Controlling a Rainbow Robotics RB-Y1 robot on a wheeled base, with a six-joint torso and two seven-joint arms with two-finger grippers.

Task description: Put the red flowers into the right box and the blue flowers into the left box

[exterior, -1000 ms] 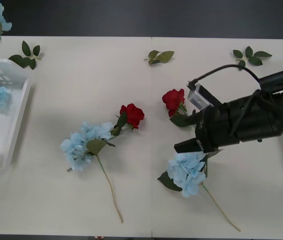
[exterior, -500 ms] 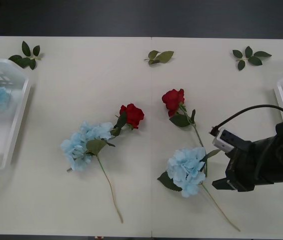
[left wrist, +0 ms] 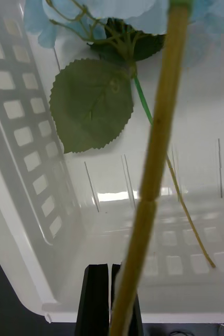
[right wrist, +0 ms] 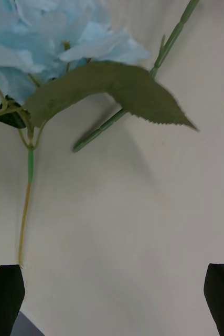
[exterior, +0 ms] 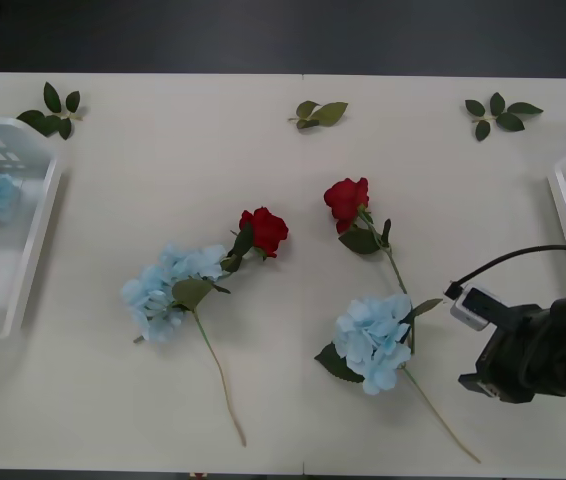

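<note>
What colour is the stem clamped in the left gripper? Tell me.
Tan-yellow, seen best in the left wrist view: the stem runs up from the shut left gripper.

The table is seen from above in the front view, facing forward and down. A blue flower on the tabletop is viewed at close range from the right wrist, also seen in front. The left box interior is viewed closely from the left wrist, shared with the front view.

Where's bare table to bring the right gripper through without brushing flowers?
Bare table lies between the left box and the left blue flower, and along the far side below the leaf sprigs. It is crowded mid-table: the red flowers and the blue flower beside the right gripper.
</note>
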